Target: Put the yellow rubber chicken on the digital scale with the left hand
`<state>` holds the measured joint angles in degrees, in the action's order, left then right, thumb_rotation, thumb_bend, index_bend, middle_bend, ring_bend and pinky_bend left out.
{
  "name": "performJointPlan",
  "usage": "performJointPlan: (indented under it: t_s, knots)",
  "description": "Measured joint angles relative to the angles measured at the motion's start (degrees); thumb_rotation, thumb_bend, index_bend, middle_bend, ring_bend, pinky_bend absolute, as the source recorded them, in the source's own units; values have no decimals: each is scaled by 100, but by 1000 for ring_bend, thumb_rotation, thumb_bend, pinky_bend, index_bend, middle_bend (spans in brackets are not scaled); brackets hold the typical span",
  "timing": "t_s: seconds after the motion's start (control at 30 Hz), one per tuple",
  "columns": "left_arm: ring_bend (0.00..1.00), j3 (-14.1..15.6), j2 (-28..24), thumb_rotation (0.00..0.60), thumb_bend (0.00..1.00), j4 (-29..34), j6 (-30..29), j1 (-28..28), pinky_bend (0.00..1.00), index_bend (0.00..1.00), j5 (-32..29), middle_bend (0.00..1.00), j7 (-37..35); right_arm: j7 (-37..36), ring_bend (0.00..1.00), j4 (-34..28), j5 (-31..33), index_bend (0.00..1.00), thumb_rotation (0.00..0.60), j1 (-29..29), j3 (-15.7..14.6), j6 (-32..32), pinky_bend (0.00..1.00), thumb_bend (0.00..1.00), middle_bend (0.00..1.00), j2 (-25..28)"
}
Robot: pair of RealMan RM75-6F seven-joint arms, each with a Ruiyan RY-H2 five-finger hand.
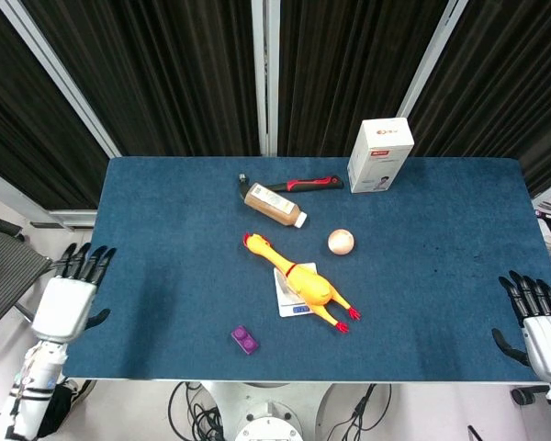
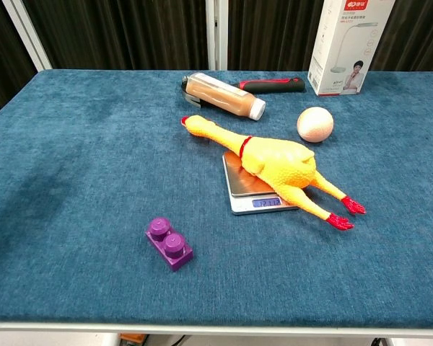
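Note:
The yellow rubber chicken (image 1: 303,283) (image 2: 278,162) lies across the small silver digital scale (image 1: 285,299) (image 2: 238,191) near the table's middle, head toward the far left, red feet off the front right. The scale's blue display is lit. My left hand (image 1: 71,291) hangs beyond the table's left edge, fingers spread, holding nothing. At the right edge of the head view my right hand (image 1: 535,313) is over the table's front right corner, fingers apart and empty. Neither hand appears in the chest view.
A purple toy brick (image 1: 244,340) (image 2: 169,243) lies front left of the scale. Behind it are a brown bottle (image 1: 274,205) (image 2: 224,95) on its side, a red-and-black tool (image 1: 303,184) (image 2: 273,84), a pale ball (image 1: 341,242) (image 2: 315,124) and a white box (image 1: 379,154) (image 2: 348,45).

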<state>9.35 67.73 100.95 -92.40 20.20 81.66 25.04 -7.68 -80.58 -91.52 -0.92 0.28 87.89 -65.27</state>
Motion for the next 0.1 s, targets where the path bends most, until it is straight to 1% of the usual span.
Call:
performJointPlan:
  t_s: [0.1]
  knots:
    - [0,215,-19,600,92,-460,-402,-516,0,51,282,78,-568,217,0,-164,-86,0,600,34,-18,122,0,242,0,43]
